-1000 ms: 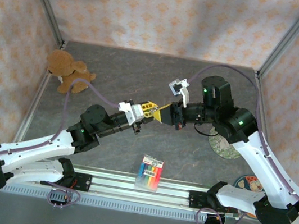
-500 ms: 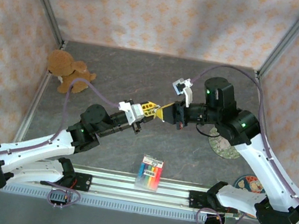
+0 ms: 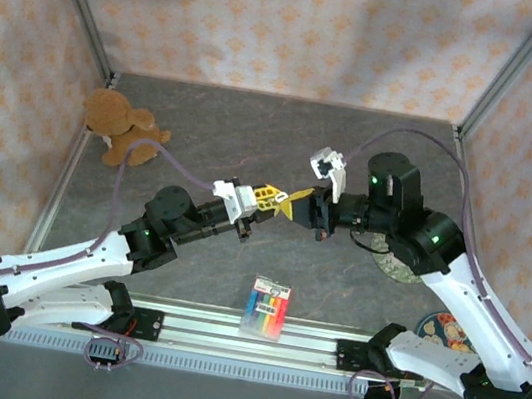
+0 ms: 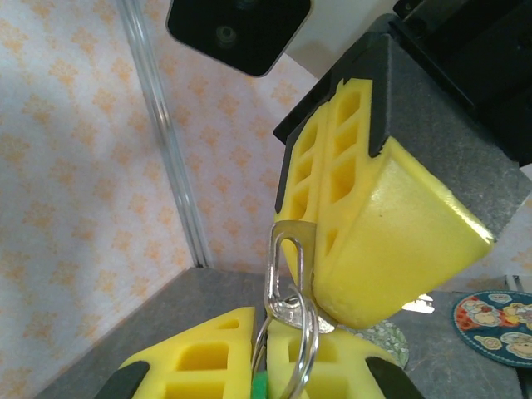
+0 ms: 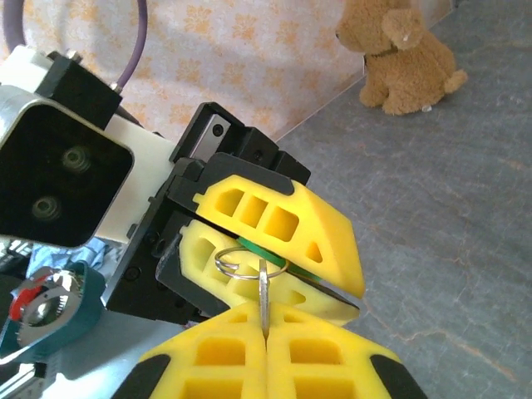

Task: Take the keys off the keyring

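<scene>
Both grippers meet tip to tip in mid-air above the table's middle. My left gripper (image 3: pixel 266 198) (image 4: pixel 264 326) is shut on the green-headed key (image 4: pixel 264 387) (image 5: pixel 278 254), of which only a green sliver shows between the pads. My right gripper (image 3: pixel 295 205) (image 5: pixel 264 309) is shut on the plain silvery key (image 5: pixel 263 293) (image 4: pixel 288 259), held upright on edge. The thin wire keyring (image 5: pixel 249 265) (image 4: pixel 306 337) hangs between the two grippers and passes through the silvery key's hole. The right gripper's fingers (image 4: pixel 399 224) fill the upper right of the left wrist view.
A brown teddy bear (image 3: pixel 121 124) (image 5: pixel 404 51) sits at the far left. A rainbow-striped pack (image 3: pixel 267 308) lies near the front rail. A camouflage-patterned disc (image 3: pixel 397 265) and a colourful round coaster (image 3: pixel 443 329) (image 4: pixel 497 320) lie on the right under my right arm.
My right arm's wrist and elbow have swung slightly right and toward the near side. Both grippers stay joined at the same spot, holds unchanged.
</scene>
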Available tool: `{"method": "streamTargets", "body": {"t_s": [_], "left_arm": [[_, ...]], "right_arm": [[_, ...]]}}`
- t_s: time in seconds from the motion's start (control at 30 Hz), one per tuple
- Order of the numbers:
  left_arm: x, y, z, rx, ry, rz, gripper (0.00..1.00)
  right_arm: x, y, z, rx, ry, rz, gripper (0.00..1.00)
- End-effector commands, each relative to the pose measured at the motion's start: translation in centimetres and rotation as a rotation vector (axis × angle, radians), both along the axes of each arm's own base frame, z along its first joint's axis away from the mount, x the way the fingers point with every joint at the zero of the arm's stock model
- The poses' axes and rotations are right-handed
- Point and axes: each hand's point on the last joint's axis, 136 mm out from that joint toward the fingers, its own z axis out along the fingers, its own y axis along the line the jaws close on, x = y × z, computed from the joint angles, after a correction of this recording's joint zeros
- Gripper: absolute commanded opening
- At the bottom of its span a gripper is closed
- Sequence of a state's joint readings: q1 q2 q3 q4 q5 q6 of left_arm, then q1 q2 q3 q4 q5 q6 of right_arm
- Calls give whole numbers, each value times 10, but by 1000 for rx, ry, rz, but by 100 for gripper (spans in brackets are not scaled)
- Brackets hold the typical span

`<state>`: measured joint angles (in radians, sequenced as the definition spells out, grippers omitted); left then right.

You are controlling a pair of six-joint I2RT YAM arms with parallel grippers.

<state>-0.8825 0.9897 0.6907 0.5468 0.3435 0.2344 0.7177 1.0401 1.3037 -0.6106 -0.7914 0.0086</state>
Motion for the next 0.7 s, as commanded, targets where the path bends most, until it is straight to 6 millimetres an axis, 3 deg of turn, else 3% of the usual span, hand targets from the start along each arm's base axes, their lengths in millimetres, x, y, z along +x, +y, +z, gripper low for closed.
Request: {"method": "streamTargets", "body": {"t_s": [0.0,0.37,0.67], "left_arm": [[-8,5,30,-74,-17,-25,0],[-8,-1,35,-84,36,-60,0],[-8,-7,39,-92,69,-85,0]], "right_arm": [[7,-12,15,26,-170,-57,0],[-2,-26,5,-13,-308,-47,0],[-12,-24,-9,-85,-387,-1,0]]}}
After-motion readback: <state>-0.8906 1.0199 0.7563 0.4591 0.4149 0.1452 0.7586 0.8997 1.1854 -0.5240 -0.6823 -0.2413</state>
